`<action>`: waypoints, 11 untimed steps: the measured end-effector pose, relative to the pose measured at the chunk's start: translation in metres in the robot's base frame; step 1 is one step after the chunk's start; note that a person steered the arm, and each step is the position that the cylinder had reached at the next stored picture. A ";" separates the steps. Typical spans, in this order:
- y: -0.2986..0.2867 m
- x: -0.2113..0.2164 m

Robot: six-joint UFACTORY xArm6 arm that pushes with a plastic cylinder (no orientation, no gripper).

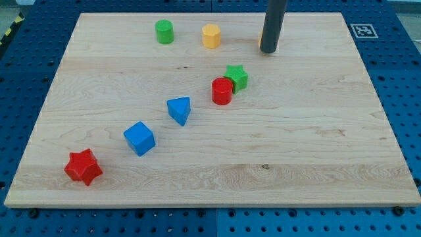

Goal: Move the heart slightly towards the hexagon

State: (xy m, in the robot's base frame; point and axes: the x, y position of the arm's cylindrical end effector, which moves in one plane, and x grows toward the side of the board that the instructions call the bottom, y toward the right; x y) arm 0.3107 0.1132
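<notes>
A pale wooden board (316,151) is seen filling most of the frame, laid on a blue pegboard table (408,99). A black-and-white marker tag (360,30) is stuck on the blue table, just right of the board's upper right corner. A yellow-black striped strip (9,33) is glimpsed at the far upper left edge.

The dark rod (273,20) comes down from the top, right of centre. My tip (268,52) is placed on the board in the upper middle. An orange block (261,45) is mostly hidden behind it; only a sliver is shown at the rod's left edge, so its shape cannot be told. Jaw state cannot be told: only a plain rod is shown.

The yellow hexagon (211,36) is found left of my tip, apart from it. The green cylinder (164,31) stands further left. Below my tip, near centre, the green star (237,77) and red cylinder (222,91) are touching. The blue triangle (179,110), blue cube (139,138) and red star (83,167) are strung down towards the lower left, well apart.
</notes>
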 end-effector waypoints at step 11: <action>0.018 -0.024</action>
